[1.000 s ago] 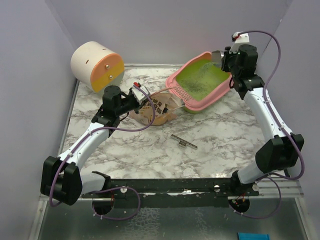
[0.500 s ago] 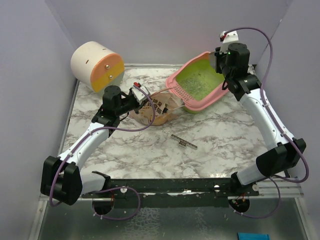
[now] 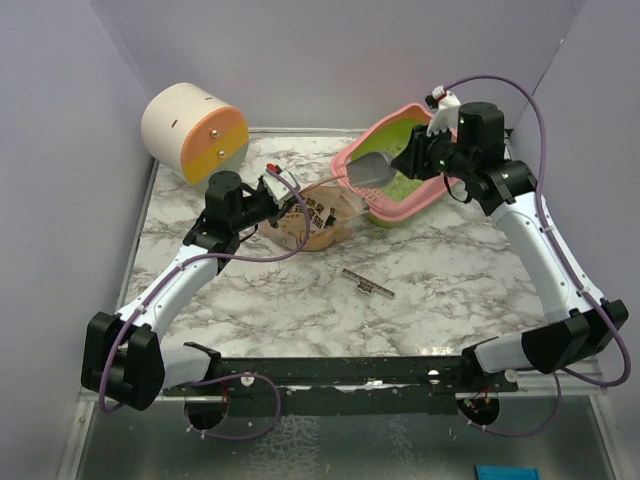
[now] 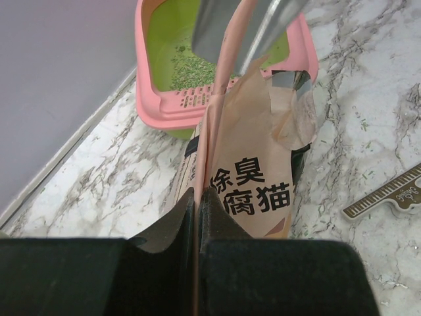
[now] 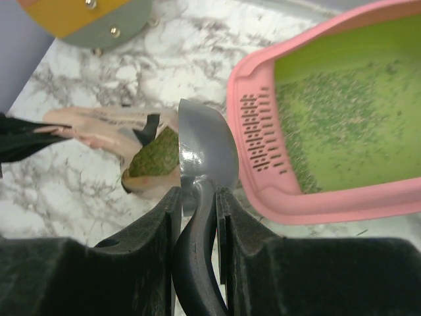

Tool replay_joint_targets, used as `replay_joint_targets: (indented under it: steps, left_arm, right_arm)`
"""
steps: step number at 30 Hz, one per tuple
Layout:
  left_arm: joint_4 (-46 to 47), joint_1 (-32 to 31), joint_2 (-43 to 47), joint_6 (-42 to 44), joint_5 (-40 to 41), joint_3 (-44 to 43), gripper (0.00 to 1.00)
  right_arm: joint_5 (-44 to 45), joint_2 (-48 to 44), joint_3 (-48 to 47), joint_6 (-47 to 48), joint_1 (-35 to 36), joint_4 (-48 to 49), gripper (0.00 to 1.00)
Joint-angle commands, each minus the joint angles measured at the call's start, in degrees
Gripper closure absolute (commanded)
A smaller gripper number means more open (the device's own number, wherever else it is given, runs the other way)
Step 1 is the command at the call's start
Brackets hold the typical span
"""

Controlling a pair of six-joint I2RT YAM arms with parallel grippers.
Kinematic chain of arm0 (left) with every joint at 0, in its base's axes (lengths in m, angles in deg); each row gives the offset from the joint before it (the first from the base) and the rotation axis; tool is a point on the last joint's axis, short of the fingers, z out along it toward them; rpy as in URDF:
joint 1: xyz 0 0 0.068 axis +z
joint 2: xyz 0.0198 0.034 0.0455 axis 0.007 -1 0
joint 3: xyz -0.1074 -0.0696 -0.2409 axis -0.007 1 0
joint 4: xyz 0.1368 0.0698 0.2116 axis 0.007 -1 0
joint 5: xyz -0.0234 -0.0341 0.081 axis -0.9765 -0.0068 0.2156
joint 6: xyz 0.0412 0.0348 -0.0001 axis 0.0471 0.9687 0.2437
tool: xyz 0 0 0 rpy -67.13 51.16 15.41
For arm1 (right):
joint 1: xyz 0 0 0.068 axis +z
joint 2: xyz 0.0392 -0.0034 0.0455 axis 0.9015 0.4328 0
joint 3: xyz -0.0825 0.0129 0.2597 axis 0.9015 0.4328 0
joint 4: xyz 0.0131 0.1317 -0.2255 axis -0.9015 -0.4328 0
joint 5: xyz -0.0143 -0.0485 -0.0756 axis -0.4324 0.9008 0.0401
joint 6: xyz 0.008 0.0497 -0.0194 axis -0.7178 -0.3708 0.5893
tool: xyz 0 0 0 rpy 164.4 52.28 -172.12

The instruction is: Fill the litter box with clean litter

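Right wrist view crops the litter box [image 5: 316,204] at 2 edges — left wrist view cuts off the scoop [image 4: 207,33].

Pink litter box [image 5: 329,207], lime-green inside

White marbled desk [image 3: 440,280], pink litter box [image 3: 405,209] just right of centre, peach bag [image 3: 322,226] centre, cream-and-orange cylinder [image 3: 190,130] far left, dark strip [image 3: 368,283] nearer.

The litter box [image 5: 329,205] is a pink plastic tray with rounded corners and a lime-green inside. It sits just right of the marble table's centre, near the back wall, with its slotted rim edge facing the table's middle. The litter [image 5: 322,105], fine greyish-green granules, lies as a thin speckled scatter over the green floor. It is denser toward the slotted end.
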Motion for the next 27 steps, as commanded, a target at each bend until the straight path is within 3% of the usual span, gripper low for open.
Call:
replay_joint_targets:
  steps: [1,11,19,27]
  left_arm:
    - [0.65,0.07,1.28,-1.43,-0.72,-1.58,1.0]
    - [0.59,0.06,1.15,-1.83,-1.25,-1.65,1.0]
    - [0.14,0.07,1.86,-1.47,-2.24,-1.61,1.0]
    - [-0.68,0.08,4.05,0.34,-5.27,-0.74,1.0]
  right_arm:
    - [-6.82,-2.1,3.19,-2.05,1.42,-1.37,0.99]
    - [-5.88,-2.12,5.91,-2.6,6.65,-1.18,0.99]
    - [0.47,5.23,5.02,-2.87,9.53,1.86,0.99]
    - [0.97,13.48,1.96,-3.2,9.71,3.96,0.99]
